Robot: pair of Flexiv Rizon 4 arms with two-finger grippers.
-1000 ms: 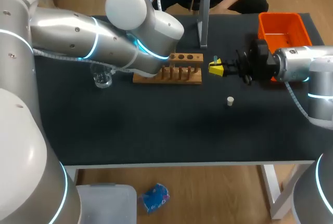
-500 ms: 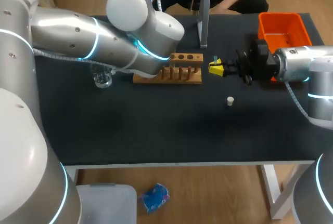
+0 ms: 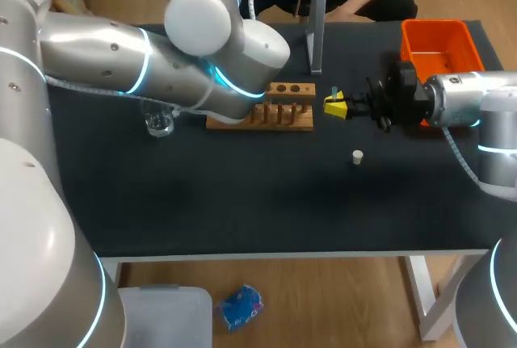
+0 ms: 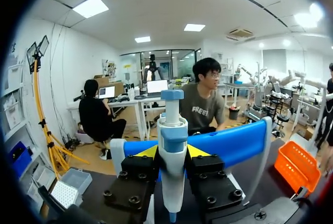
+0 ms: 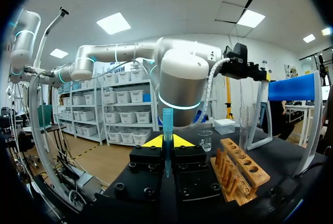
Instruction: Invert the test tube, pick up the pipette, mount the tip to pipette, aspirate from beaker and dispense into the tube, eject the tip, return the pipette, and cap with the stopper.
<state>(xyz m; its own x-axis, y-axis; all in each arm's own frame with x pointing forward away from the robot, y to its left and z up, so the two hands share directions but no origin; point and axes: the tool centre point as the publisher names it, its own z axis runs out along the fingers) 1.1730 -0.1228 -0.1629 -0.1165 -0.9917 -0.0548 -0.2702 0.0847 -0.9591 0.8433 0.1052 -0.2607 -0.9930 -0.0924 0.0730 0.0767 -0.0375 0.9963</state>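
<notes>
Dark table [image 3: 242, 203] with rack, beaker, stopper and bin; left pincer [image 4: 173, 154] tight on pipette [image 4: 172, 115], right pincer [image 5: 167, 142] tight on tip [image 5: 167, 120].

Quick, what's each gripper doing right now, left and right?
Left gripper: closed, holding the pipette.
Right gripper: closed, holding the blue pipette tip.

Dark table [image 3: 242, 203], wooden tube rack [image 3: 271, 115], glass beaker [image 3: 159, 125], small white stopper [image 3: 357, 156], orange bin [image 3: 436, 27] at its far corner
</notes>
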